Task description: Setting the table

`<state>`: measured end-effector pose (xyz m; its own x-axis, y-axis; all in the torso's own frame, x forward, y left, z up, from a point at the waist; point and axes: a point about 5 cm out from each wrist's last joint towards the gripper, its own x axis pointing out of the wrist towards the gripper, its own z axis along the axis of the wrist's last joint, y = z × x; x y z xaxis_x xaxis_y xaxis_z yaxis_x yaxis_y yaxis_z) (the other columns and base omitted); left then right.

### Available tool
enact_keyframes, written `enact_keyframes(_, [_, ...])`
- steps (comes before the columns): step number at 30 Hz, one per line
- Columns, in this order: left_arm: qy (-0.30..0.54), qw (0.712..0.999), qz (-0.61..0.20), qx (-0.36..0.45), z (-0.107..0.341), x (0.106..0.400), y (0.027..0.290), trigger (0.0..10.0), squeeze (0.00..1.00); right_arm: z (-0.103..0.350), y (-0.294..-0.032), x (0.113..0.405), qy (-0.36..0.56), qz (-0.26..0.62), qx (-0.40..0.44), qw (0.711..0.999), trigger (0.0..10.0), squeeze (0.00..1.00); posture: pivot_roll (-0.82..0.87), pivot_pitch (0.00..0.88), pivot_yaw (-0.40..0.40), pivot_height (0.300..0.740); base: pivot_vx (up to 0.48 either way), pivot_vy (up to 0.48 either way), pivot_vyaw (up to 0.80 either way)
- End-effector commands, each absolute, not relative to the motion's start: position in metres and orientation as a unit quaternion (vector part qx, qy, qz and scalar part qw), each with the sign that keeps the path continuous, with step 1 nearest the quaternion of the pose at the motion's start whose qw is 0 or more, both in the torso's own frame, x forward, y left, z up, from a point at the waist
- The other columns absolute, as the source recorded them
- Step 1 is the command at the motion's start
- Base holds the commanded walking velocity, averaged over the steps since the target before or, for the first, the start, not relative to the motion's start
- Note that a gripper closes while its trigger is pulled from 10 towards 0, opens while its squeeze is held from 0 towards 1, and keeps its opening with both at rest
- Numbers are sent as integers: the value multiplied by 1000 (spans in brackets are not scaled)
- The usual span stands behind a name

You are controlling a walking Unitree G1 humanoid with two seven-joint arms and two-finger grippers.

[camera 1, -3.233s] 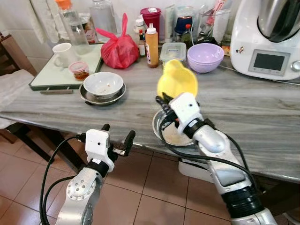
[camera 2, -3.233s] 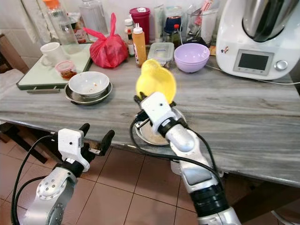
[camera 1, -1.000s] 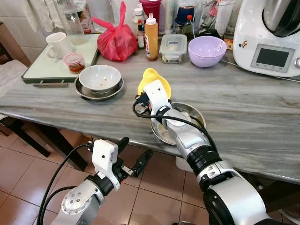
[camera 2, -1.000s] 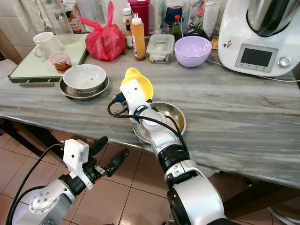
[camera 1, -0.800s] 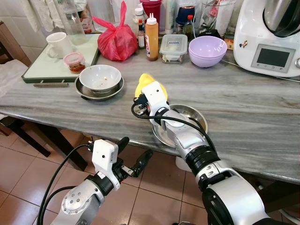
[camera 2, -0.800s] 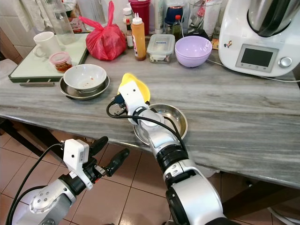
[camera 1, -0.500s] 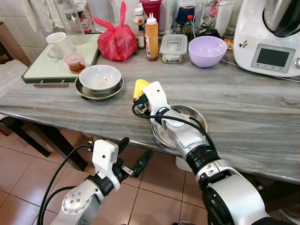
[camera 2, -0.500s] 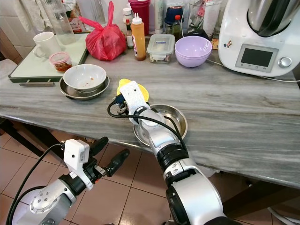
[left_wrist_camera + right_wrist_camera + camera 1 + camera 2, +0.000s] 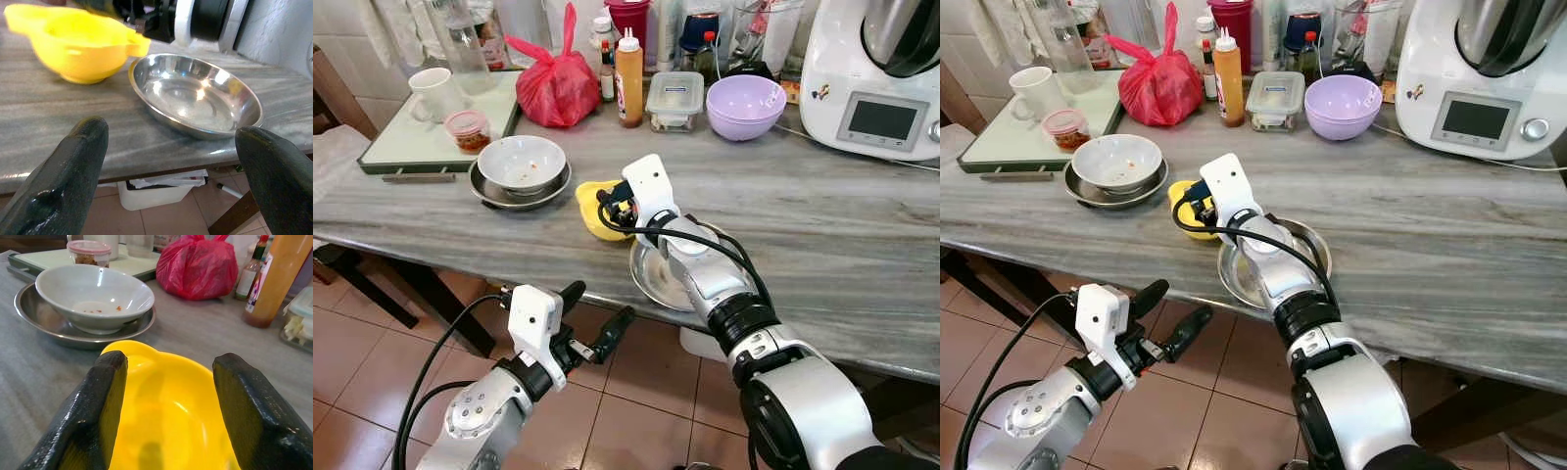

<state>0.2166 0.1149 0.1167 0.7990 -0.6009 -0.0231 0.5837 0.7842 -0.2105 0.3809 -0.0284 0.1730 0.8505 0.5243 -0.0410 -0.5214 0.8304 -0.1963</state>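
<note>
A yellow bowl (image 9: 590, 200) with a small handle sits on the grey marble table (image 9: 822, 225), just left of an empty steel bowl (image 9: 668, 279). My right gripper (image 9: 613, 208) hovers at the yellow bowl's near rim. In the right wrist view its fingers (image 9: 105, 396) stand open above the yellow bowl (image 9: 166, 406), one over each side. My left gripper (image 9: 597, 308) hangs open just in front of the table's front edge, facing the steel bowl (image 9: 195, 98) and the yellow bowl (image 9: 80, 46).
A used white bowl (image 9: 522, 162) rests on a steel plate (image 9: 489, 199) to the left. Behind it a tray (image 9: 401, 152) holds a mug (image 9: 433, 93). At the back stand a red bag (image 9: 558, 88), an orange bottle (image 9: 629, 88), a purple bowl (image 9: 746, 106) and a white appliance (image 9: 881, 88).
My right gripper brought the yellow bowl down from above the steel bowl to the table on its left, and its fingers now stand apart over it. The left arm shifted and turned a little.
</note>
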Motion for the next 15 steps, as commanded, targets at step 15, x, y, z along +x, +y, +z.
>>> enact_keyframes(15, [40, 940, -327, -92, 119, 221, 118, 10000, 0, 208, -66, 370, -132, 228, -113, 958, 10000, 1000, -45, 71, 64, 740, 0, 0, 0])
